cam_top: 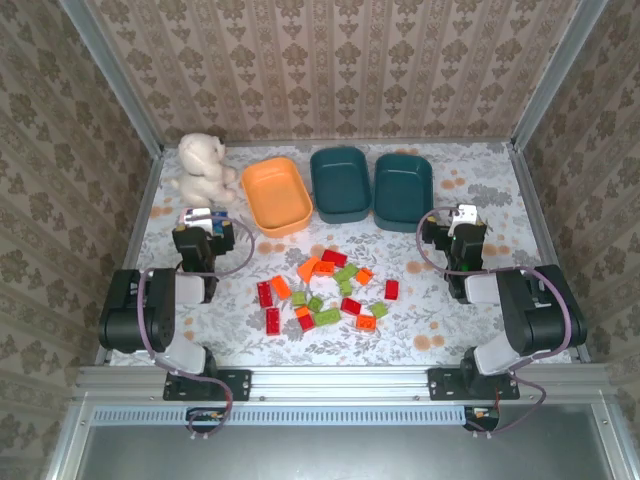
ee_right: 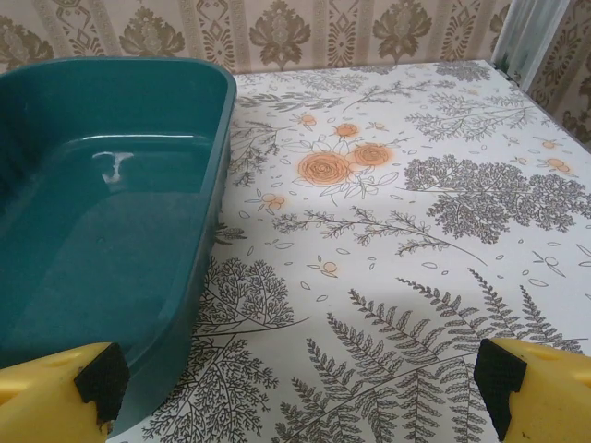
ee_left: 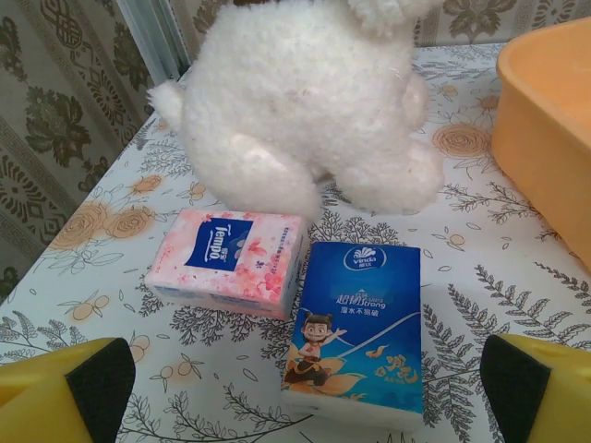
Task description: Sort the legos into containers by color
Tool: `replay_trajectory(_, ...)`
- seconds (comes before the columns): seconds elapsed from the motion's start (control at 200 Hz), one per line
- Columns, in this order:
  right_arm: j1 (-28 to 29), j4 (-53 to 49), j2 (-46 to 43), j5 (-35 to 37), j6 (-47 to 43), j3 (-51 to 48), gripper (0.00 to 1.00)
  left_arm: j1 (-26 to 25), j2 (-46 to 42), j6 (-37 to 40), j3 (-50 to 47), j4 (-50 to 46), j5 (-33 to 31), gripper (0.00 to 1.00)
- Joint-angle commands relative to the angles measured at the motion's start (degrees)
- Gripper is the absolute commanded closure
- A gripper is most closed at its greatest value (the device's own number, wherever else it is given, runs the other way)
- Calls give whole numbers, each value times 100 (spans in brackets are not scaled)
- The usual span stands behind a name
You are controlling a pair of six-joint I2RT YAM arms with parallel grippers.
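Several red, orange and light green legos [cam_top: 325, 290] lie scattered on the table's middle, between the two arms. Three containers stand in a row at the back: an orange tub [cam_top: 277, 195] and two dark teal tubs [cam_top: 339, 185] [cam_top: 403, 190]. My left gripper [cam_top: 203, 222] hovers at the left, open and empty, its yellow fingertips [ee_left: 65, 392] wide apart. My right gripper [cam_top: 462, 222] is open and empty at the right, just beside the right teal tub [ee_right: 102, 231], which holds nothing. The orange tub's edge [ee_left: 545, 138] shows in the left wrist view.
A white plush toy [cam_top: 205, 167] sits at the back left. In front of it lie a pink tissue pack [ee_left: 226, 258] and a blue-and-white pack [ee_left: 360, 323], right under the left gripper [ee_left: 303, 397]. Metal frame rails and patterned walls border the table.
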Motion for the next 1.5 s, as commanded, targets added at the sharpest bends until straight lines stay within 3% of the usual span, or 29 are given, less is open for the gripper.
replay_trajectory(0.0, -33, 4, 25, -110, -104, 80, 0, -30, -5, 96, 34, 35, -80, 0)
replay_trajectory(0.9, -31, 10, 23, -111, -103, 74, 0, -52, -14, 135, 2, 82, -70, 0)
replay_trajectory(0.97, -35, 58, -48, -124, -113, 55, 0, -241, -168, 253, -1, -10, -411, 0)
replay_trajectory(1.01, -11, -354, -320, -68, -118, 156, 0, -328, -348, 338, -87, 55, -547, 0)
replay_trajectory(1.08, 162, -1364, -966, 420, -174, 472, 0, -920, -802, 675, -63, -174, -1749, 0)
replay_trajectory(1.215, 722, -2154, -2238, 1178, -662, 1129, 0, -1877, -1700, 1443, 490, -984, -2428, 0)
replay_trajectory(1.27, 878, -3693, -2520, 1304, -304, 2202, 0, -2279, -1986, 1789, 897, -1331, -2610, 0)
replay_trajectory(1.305, 857, -5354, -2516, 1136, 443, 3167, 0, -2524, -2166, 1783, 1186, -1547, -2664, 0)
replay_trajectory(1.36, 712, -7457, -2214, 550, 1460, 4547, 0, -2715, -2359, 1166, 1830, -2428, -2908, 0)
replay_trajectory(1.4, 703, -8571, -1954, 576, 2389, 5182, 0, -2701, -2488, -383, 2563, -4172, -3209, 0)
replay_trajectory(1.415, 687, -8814, -1879, 483, 2605, 5320, 0, -2661, -2526, -1399, 2884, -5195, -3213, 0)
replay_trajectory(1.455, 582, -9070, -1728, -347, 2578, 5470, 2, -2445, -2527, -3251, 3778, -7470, -2712, 0)
replay_trajectory(1.495, 632, -9288, -1668, -775, 2518, 5522, 14, -2113, -2436, -3751, 4066, -7907, -1986, 0)
